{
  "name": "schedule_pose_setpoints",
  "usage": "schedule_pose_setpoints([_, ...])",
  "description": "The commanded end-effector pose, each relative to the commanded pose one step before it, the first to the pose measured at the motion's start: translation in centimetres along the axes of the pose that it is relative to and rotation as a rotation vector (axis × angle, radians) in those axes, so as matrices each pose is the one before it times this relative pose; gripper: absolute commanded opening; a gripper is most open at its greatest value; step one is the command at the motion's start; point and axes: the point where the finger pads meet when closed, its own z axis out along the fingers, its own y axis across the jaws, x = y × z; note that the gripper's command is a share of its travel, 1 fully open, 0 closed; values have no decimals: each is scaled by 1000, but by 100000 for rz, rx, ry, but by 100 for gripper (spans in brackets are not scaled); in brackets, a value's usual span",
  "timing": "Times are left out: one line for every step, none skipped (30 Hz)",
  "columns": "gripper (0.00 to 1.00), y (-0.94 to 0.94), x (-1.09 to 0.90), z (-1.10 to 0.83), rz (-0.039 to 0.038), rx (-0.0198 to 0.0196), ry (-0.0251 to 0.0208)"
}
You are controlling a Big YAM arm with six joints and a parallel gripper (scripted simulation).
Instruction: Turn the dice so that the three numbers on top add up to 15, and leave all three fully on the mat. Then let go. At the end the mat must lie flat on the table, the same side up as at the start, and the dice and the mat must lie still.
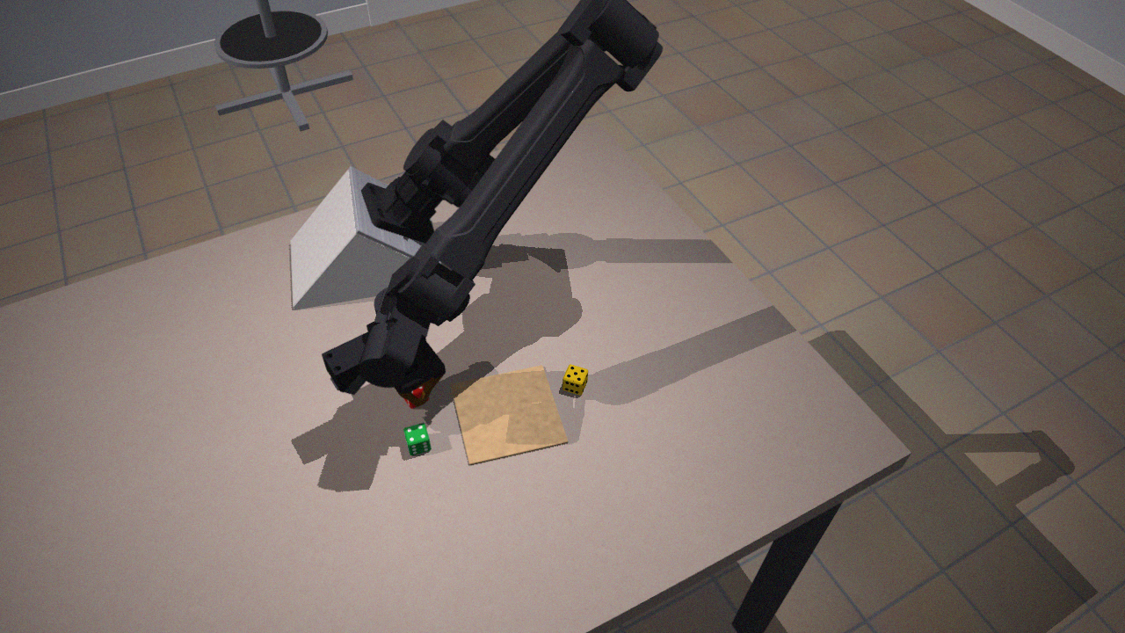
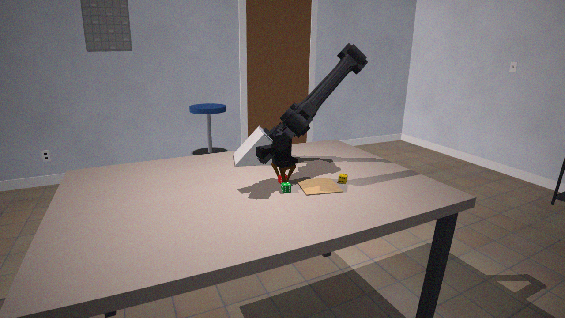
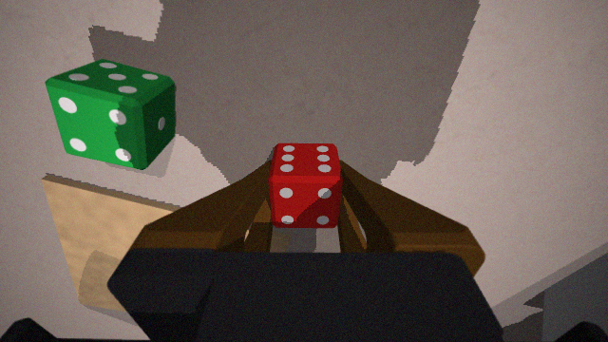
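Note:
My gripper (image 2: 284,180) (image 3: 305,170) points down, shut on the red die (image 1: 416,395) (image 2: 281,179) (image 3: 305,190), with a finger against each of two opposite sides. The red die's 4 faces up toward the palm, its 6 a side; it appears at table level. The green die (image 1: 417,440) (image 2: 286,187) (image 3: 102,114) lies on the table beside the mat with 4 on top. The yellow die (image 1: 575,381) (image 2: 342,178) lies off the mat's opposite side with 5 on top. The tan mat (image 1: 511,417) (image 2: 320,186) (image 3: 95,223) lies flat, with no die on it.
A grey wedge-shaped block (image 1: 330,264) (image 2: 251,149) (image 3: 579,290) stands on the table (image 1: 196,512) (image 2: 158,221) behind the gripper. The arm reaches down from above, and its shadow falls across part of the mat. The green die is close to the gripper.

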Motion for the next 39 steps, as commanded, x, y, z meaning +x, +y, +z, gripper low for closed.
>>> schedule_pose_setpoints([26,447,-108,285,437,592,377])
schedule_pose_setpoints([26,0,0,0,0,0,0])
schedule_pose_setpoints([26,0,0,0,0,0,0])
schedule_pose_setpoints([26,-6,-9,-27,47,3,19])
schedule_pose_setpoints([26,-41,-59,-175,304,20,127])
schedule_pose_setpoints([26,253,-343,-527,-636,-1168,-697])
schedule_pose_setpoints([26,742,-418,-1031,-1276,-2305,-1719])
schedule_pose_setpoints([26,334,-38,-533,-774,-562,-710])
schedule_pose_setpoints([26,2,-43,-388,-37,109,-191])
schedule_pose_setpoints([26,27,-26,-488,-45,-13,-70])
schedule_pose_setpoints([26,31,-30,-582,-51,-13,-82])
schedule_pose_setpoints([26,33,-34,-666,-56,-12,-95])
schedule_pose_setpoints([26,34,-37,-736,-59,-11,-105])
schedule_pose_setpoints([26,33,-37,-788,-60,-8,-111])
schedule_pose_setpoints([26,32,-39,-821,-58,-4,-117])
schedule_pose_setpoints([26,0,0,0,0,0,0])
schedule_pose_setpoints([26,0,0,0,0,0,0])
schedule_pose_setpoints([26,28,-37,-832,-55,-1,-116])
schedule_pose_setpoints([26,26,-36,-820,-50,3,-114])
schedule_pose_setpoints([26,21,-33,-785,-45,6,-107])
schedule_pose_setpoints([26,18,-30,-728,-38,9,-99])
schedule_pose_setpoints([26,13,-26,-649,-31,10,-87])
schedule_pose_setpoints([26,10,-21,-554,-25,10,-73])
schedule_pose_setpoints([26,7,-17,-448,-19,9,-59])
schedule_pose_setpoints([26,5,-12,-335,-13,7,-43])
schedule_pose_setpoints([26,3,-8,-226,-9,5,-29])
schedule_pose_setpoints([26,-1088,603,581,1678,1238,1795])
schedule_pose_setpoints([26,-654,827,1414,-69,3488,3112])
schedule_pose_setpoints([26,-120,-11,249,416,477,720])
schedule_pose_setpoints([26,214,-107,-138,-321,-273,-317])
schedule_pose_setpoints([26,433,-284,-246,-885,-663,-935])
schedule_pose_setpoints([26,178,-272,-140,-459,-729,-823])
schedule_pose_setpoints([26,0,0,0,0,0,0])
schedule_pose_setpoints([26,0,0,0,0,0,0])
schedule_pose_setpoints([26,3,-79,-64,93,-229,-166])
schedule_pose_setpoints([26,0,0,0,0,-1,0])
schedule_pose_setpoints([26,0,0,0,0,1,1])
schedule_pose_setpoints([26,356,381,-213,-927,-206,-528])
schedule_pose_setpoints([26,671,892,-448,2314,-440,-211])
